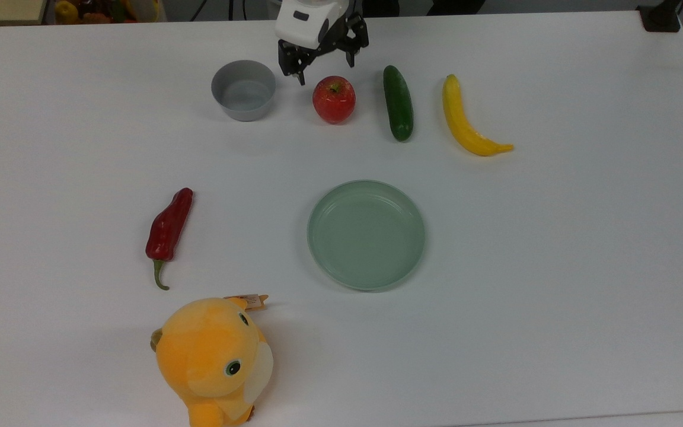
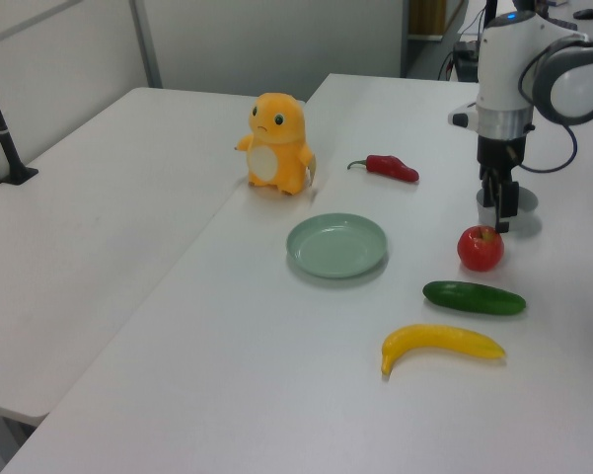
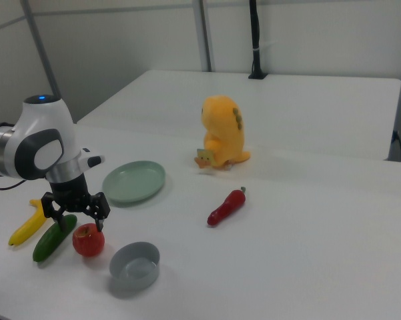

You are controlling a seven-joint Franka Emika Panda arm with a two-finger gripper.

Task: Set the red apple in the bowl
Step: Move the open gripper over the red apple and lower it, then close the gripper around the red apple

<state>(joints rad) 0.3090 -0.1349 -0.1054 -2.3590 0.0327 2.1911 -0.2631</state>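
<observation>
apple as landmark. the red apple (image 1: 334,99) sits on the white table (image 1: 555,237), stem up, untouched. my gripper (image 1: 324,64) hangs just above and behind it, fingers spread wide, grasping nothing; in the right view my gripper (image 3: 75,215) straddles the air over the apple's top. the bowl (image 1: 243,90) stands near the apple on the top view's left, empty, upright, apart from it. cucumber (image 1: 398,102) lies near the apple on the top view's right, banana (image 1: 467,121) beyond that. green plate (image 1: 366,235) sits well apart, toward the top view's bottom. chili pepper (image 1: 168,231) and orange plush toy (image 1: 214,359) lie farther still.
</observation>
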